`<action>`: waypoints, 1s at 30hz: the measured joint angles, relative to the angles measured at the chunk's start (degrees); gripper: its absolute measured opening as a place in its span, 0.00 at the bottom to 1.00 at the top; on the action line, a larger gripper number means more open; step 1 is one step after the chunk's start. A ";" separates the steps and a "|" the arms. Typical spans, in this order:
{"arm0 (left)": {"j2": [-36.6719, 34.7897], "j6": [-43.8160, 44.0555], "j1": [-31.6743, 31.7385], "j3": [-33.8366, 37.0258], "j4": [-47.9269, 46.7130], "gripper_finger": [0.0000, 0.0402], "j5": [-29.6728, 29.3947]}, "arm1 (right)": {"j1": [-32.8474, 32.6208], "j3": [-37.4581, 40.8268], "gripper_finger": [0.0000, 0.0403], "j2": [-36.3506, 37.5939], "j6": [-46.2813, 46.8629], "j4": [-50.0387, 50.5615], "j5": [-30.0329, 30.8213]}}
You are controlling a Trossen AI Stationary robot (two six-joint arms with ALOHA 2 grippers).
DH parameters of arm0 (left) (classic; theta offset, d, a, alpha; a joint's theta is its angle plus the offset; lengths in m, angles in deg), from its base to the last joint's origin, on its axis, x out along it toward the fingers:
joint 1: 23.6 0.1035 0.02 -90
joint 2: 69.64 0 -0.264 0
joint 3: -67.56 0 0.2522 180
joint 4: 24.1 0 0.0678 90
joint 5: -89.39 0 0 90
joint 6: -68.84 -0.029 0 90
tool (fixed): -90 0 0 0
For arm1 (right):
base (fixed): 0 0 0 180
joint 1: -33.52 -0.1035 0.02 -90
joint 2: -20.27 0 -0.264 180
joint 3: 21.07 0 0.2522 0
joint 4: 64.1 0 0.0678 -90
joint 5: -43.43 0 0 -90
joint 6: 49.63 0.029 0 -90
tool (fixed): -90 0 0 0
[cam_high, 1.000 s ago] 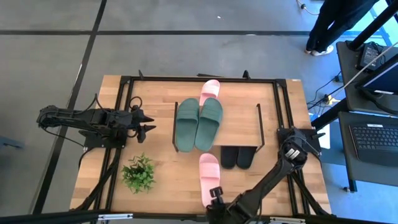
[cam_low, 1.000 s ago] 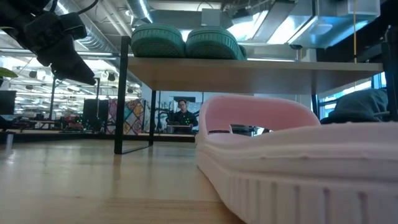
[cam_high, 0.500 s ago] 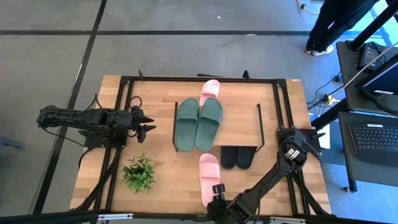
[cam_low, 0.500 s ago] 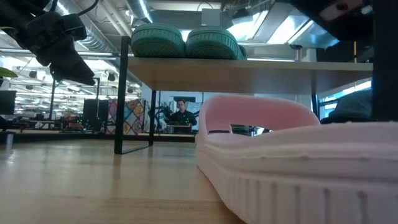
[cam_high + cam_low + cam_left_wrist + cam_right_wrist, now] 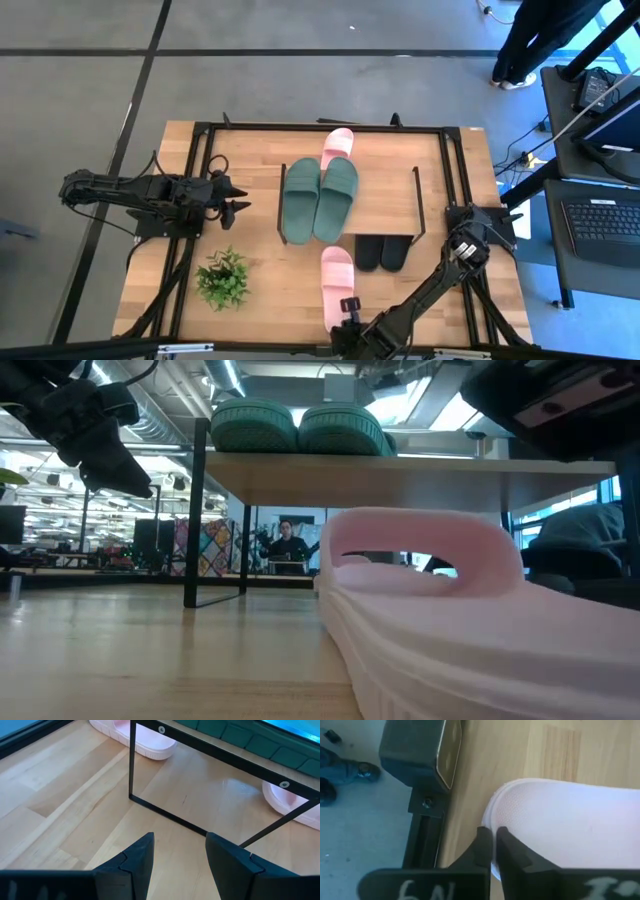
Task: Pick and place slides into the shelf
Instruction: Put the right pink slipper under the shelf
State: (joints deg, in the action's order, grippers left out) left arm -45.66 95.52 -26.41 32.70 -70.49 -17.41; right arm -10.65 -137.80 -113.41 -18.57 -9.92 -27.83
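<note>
A pale pink slide [image 5: 336,275] lies on the table in front of the shelf [image 5: 390,190]; it fills the low view [image 5: 450,620]. My right gripper [image 5: 347,305] is at its near end, shut on it [image 5: 494,834]. The two dull green slides [image 5: 320,198] rest sole-down on the shelf's top board [image 5: 400,475]. The black pair [image 5: 381,252] sits under the board's near right part. The second pink slide [image 5: 338,140] lies at the shelf's far edge. My left gripper [image 5: 240,197] hovers open, left of the shelf [image 5: 180,842]. My right gripper pinches the rim at the pink slide's near end [image 5: 506,822] between its two fingers, coming from the table's near side and slanting down. The slide still lies flat on the table.
A small green potted plant [image 5: 224,278] stands near the table's near left corner. The shelf's thin black legs [image 5: 131,760] stand ahead of my left gripper. The table's black frame [image 5: 420,825] runs along the near edge beside my right gripper.
My right gripper has closed in on the pink slide's near end and taken hold of it. The slide's near end now sits lower in the low view. My right arm now shows larger at the top right of the low view.
</note>
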 joint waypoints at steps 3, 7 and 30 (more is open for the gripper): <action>0.01 -0.05 0.00 0.00 0.00 0.42 0.00 | 0.88 -0.86 0.03 -0.11 0.59 1.68 -0.67; 0.00 -0.18 0.00 0.00 0.00 0.42 0.00 | 2.56 -3.07 0.02 -0.39 0.35 5.37 0.97; -0.01 -0.24 0.00 -0.01 -0.31 0.42 0.00 | 13.23 -7.34 0.02 -0.61 -1.55 21.78 3.39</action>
State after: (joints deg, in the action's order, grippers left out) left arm -45.67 95.28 -26.41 32.69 -70.80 -17.41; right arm 2.58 -145.14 -114.03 -20.12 11.86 -24.44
